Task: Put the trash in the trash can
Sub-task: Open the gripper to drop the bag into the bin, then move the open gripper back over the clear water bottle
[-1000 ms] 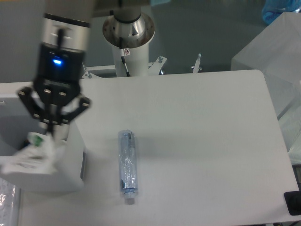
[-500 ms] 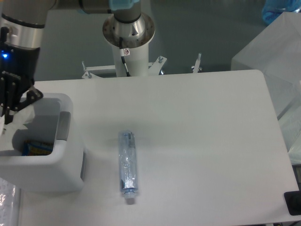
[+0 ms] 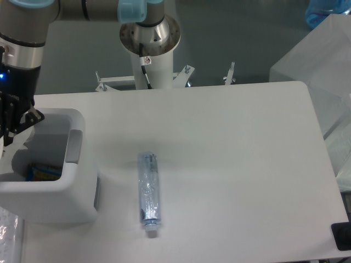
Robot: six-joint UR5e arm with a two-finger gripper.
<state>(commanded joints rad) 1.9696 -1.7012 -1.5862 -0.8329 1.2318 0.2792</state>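
Bottle lies flat on the white desk, well to the right of the claw and lower in the picture. It is long, clear and bluish, and its white cap points toward the desk's near edge. Nothing touches it.

The bin stands at the desk's left edge, between the claw and the bottle, with its open mouth directly under and beside the claw. It is white with rounded corners, and a grey panel sits on the wall that faces the bottle. Inside, low against the near wall, something with blue and yellow print shows; what it is cannot be told. The wrapper cannot be made out for certain.

The claw hangs at the far left edge of the view, over the bin's left part. Only its dark right side shows, the rest being cut off by the frame, so I cannot tell how far its fingers are spread or whether they hold anything. A small blue light glows on the arm's body above it.

Behind the desk, up and to the right of the claw, stands the arm's round base on a white post.
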